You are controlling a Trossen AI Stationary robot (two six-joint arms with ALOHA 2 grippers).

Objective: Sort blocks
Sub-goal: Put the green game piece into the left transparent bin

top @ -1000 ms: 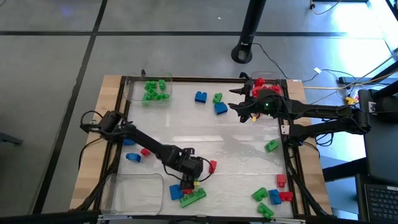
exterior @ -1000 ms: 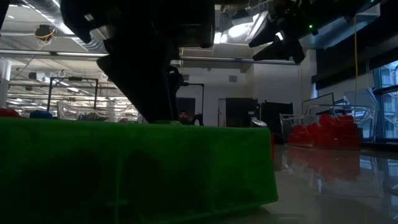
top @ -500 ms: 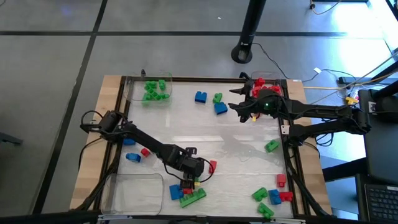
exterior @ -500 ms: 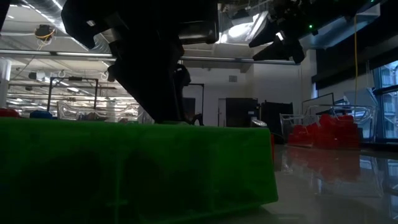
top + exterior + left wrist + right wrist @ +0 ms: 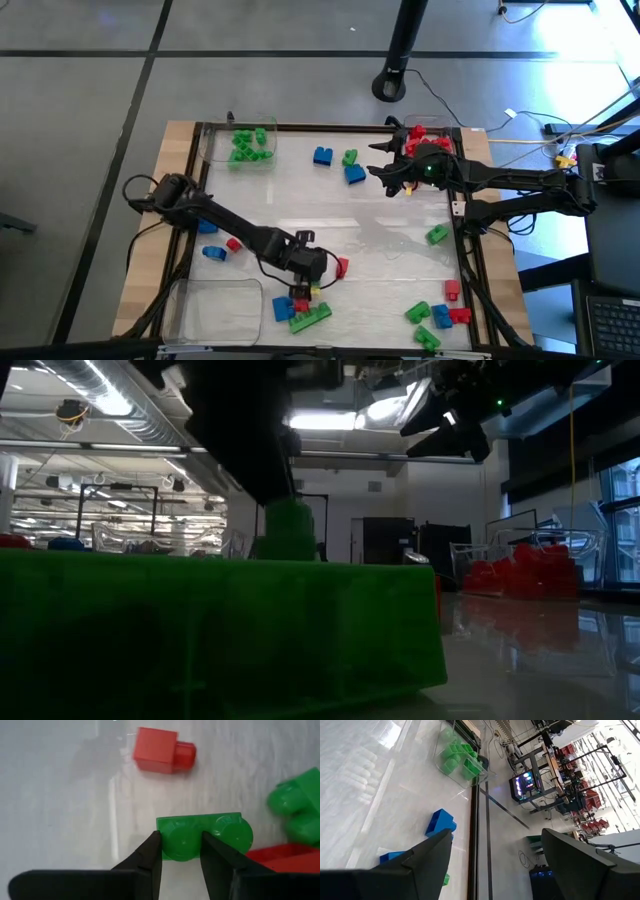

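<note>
My left gripper point(image 5: 303, 287) hangs over the pile of blocks at the table's near edge, shut on a small green two-stud brick point(image 5: 202, 836). That brick shows in the low view point(image 5: 288, 530) above a big green block point(image 5: 220, 625) close to the camera. A red brick point(image 5: 164, 756) lies flat on the table beyond it. My right gripper point(image 5: 382, 176) waits open in the air by the red tray point(image 5: 428, 140) at the far right. Its fingers point(image 5: 427, 857) hold nothing. My left gripper pinches the green brick between its two fingers at one stud end point(image 5: 181, 839). The other stud point(image 5: 231, 832) sticks out sideways. The fingers come from above, pointing down, and lie across the brick. The brick is up off the pile; its underside is hidden.
A clear tray of green bricks point(image 5: 246, 146) stands far left, and a clear tray without bricks point(image 5: 215, 305) near left. Loose blocks lie about: blue ones point(image 5: 322, 156) far centre, blue and red point(image 5: 215, 250) at the left, and a mixed cluster point(image 5: 440, 315) near right.
My left gripper has risen from the near pile with the green brick. In the low view the brick has come up from behind the big green block, and the dark arm has lifted away. My right arm has kept still.
</note>
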